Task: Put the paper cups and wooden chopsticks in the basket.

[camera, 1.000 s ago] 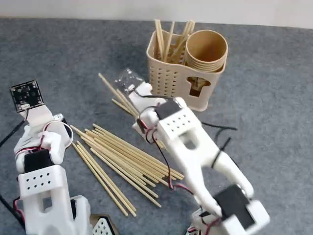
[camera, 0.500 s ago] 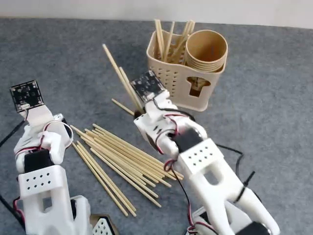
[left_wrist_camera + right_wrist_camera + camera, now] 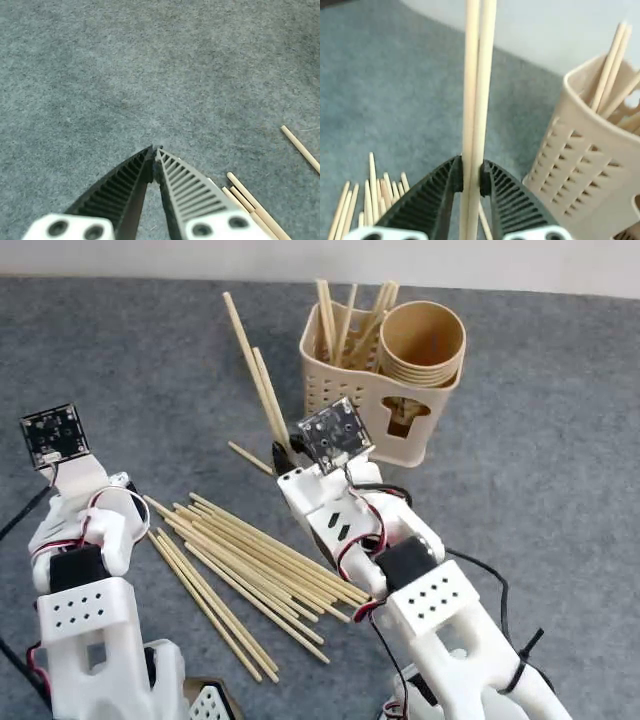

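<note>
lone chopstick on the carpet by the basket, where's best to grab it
Probably best: take the lone chopstick near its middle, from straight above, closing across its width; it lies flat, apart from the pile, with bare carpet on both sides.

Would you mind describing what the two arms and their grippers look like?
The left arm and right arm are white plastic with grids of small round holes, black motors and thin red and black cables. The left gripper and right gripper have dark, ribbed, triangular fingers on white mounts.

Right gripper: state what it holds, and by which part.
Two pale wooden chopsticks, pinched near their lower ends between the jaws of the right gripper.
</note>
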Controlling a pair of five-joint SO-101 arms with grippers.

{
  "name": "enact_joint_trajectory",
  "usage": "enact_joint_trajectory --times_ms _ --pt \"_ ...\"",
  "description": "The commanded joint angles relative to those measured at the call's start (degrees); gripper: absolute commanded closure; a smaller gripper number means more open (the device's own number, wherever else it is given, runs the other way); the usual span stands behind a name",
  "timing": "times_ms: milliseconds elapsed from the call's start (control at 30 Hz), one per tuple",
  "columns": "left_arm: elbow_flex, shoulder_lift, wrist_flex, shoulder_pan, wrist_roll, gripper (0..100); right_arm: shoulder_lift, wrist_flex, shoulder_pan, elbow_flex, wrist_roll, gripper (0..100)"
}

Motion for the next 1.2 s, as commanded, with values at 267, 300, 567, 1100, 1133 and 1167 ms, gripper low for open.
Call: enact_joint_trajectory --times_ms 267,300,567,1100,1133,1167 --pt "-0.3 -1.2 -1.0 -0.1 0.2 97 -5.0 -11.4 0.7 -1.4 -0.5 99.4" --pt "-0.3 -1.2 -1.0 -0.1 0.2 97 -5.0 -12.4 0.7 -2.4 -0.5 99.4" --pt "-0.3 -1.2 -1.0 -0.1 0.2 97 -4.4 -13.3 0.7 -9.5 -0.2 99.4" --pt "-0.3 -1.2 -1.0 -0.1 0.2 97 8.6 -28.8 12.5 -23.3 -0.2 99.4" --pt "-0.3 -1.2 -1.0 -0.1 0.2 97 10.4 -30.2 13.2 -23.9 -0.2 99.4" --pt "-0.3 -1.2 -1.0 -0.1 0.2 97 12.1 -31.3 14.1 -24.6 -0.2 99.4"
